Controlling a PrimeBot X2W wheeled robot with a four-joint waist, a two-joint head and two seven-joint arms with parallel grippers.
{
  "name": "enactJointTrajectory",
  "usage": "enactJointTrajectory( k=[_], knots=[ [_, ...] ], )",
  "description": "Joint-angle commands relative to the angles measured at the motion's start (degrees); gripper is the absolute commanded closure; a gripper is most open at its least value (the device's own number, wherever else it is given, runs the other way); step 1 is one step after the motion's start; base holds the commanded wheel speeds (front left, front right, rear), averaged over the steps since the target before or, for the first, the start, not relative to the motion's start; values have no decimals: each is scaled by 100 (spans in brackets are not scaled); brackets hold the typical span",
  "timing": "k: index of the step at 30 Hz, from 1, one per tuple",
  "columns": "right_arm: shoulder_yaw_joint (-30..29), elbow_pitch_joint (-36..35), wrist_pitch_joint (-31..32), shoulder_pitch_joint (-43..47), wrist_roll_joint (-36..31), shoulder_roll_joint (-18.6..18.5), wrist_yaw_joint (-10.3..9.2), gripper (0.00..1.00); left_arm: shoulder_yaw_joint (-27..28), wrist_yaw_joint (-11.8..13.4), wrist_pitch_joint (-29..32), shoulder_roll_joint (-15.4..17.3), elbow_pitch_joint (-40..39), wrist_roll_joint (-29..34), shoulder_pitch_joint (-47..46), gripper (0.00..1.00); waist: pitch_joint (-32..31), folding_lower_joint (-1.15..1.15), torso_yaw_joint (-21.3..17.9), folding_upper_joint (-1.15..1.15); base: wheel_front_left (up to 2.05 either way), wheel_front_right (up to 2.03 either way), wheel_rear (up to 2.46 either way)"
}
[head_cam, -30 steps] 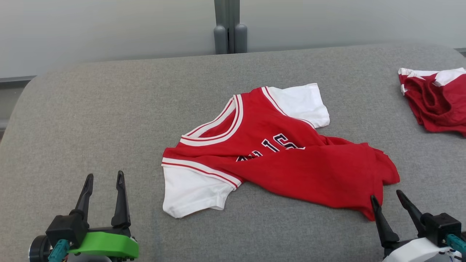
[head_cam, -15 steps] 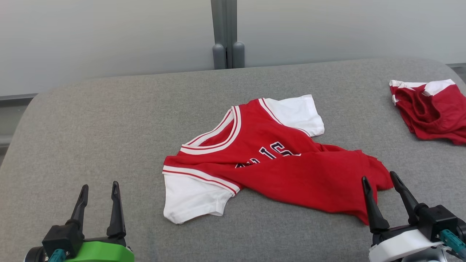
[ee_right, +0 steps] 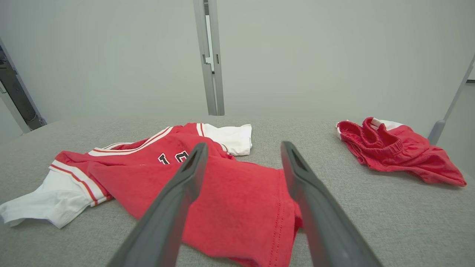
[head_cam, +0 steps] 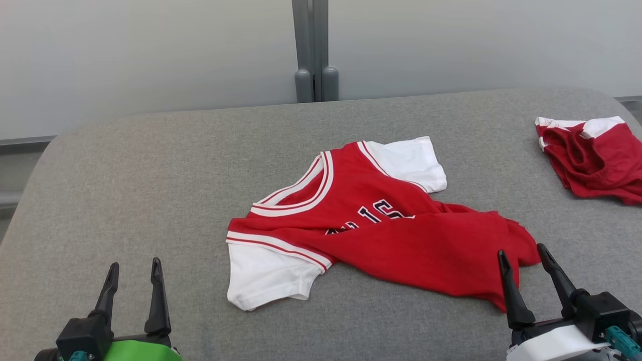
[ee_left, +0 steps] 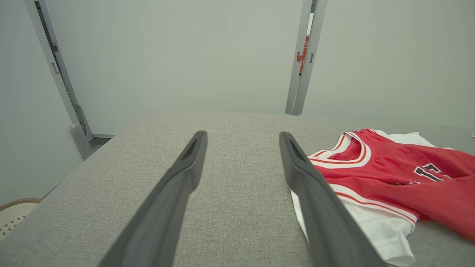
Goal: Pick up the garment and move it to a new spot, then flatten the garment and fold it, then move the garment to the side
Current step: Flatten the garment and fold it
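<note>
Right now we see the red shirt (head_cam: 381, 230) lying near the middle of the grey padded table (head_cam: 150, 170), crumpled rather than flat. Its collar faces the far left, and one white sleeve sticks out at the back and the other at the near left. The red body is folded over itself, covering part of the dark numerals. Our left gripper (head_cam: 135, 262) is over bare table at the near left, well apart from the shirt, its fingers spread wide with nothing between them. Our right gripper (head_cam: 521, 249) is spread just as wide and empty, right at the shirt's near right corner. The hem lies beneath its fingers, and they do not touch it. A second red piece of clothing (head_cam: 592, 160) lies bunched at the far right, well apart from the shirt.
</note>
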Motion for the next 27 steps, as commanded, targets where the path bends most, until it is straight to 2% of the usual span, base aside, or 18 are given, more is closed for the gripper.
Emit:
enactJointTrajectory(
  k=[1, 27],
  knots=[
    [-17, -27, -14, 51, -31, -3, -8, 0, 0, -26, 0, 10, 0, 74, 77, 0, 3, 0, 9, 0, 0, 0, 0],
    [57, 113, -14, -37, -12, 8, -7, 0, 64, -38, 0, 10, 80, 88, 20, 0, 15, 0, 13, 0, 0, 0, 0]
  ],
)
